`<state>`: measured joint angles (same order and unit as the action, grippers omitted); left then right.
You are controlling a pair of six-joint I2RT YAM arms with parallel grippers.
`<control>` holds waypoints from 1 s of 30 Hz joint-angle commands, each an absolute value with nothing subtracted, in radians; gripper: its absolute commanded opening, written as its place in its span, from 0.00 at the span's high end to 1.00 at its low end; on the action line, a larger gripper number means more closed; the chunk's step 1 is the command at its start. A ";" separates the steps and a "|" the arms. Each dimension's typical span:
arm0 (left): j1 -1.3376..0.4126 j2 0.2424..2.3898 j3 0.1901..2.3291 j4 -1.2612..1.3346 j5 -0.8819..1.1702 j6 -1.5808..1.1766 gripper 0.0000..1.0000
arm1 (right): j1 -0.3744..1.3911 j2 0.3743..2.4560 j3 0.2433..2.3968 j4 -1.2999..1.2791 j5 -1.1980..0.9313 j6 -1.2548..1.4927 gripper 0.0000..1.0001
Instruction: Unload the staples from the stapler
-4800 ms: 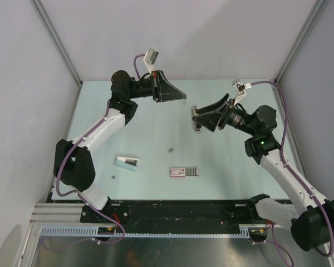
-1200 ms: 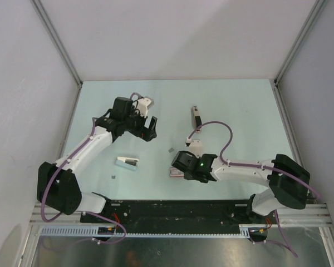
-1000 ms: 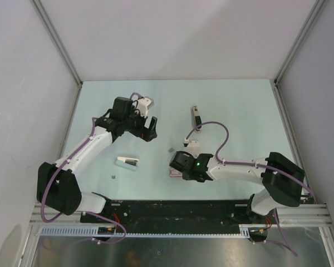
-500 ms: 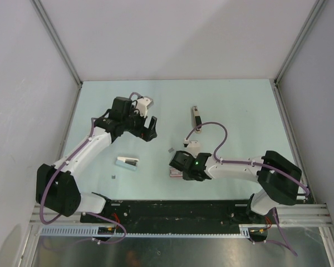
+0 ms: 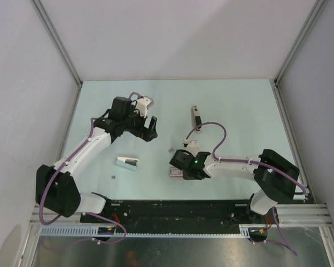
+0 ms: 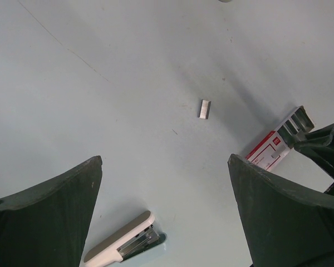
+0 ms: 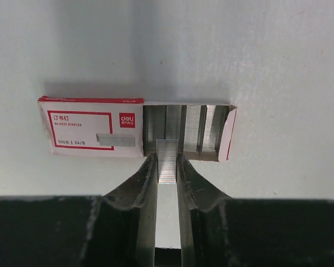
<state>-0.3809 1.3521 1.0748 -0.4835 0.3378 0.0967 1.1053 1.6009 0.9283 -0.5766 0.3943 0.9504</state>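
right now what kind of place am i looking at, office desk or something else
Most likely a robot test cell, not an office desk: a left arm and a right arm bolted to a rail at the table's near edge, bare pale walls on metal posts closing it in.

Left arm: reaching out, tool (image 6: 162, 167) with jaws spread wide, empty, hovering beyond and left of the staple box (image 6: 270, 150). Right arm: stretched low, tool (image 7: 167, 162) at the staple box, pinching staples (image 7: 167, 151).
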 commanded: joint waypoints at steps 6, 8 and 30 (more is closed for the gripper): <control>-0.376 1.307 1.082 -0.488 0.386 0.123 0.01 | 1.092 1.617 0.968 -0.560 0.393 0.946 0.95; -0.377 1.305 1.081 -0.488 0.388 0.123 0.01 | 1.091 1.617 0.969 -0.559 0.391 0.944 0.93; -0.377 1.287 1.066 -0.488 0.407 0.123 0.01 | 1.095 1.592 0.973 -0.563 0.387 0.942 0.65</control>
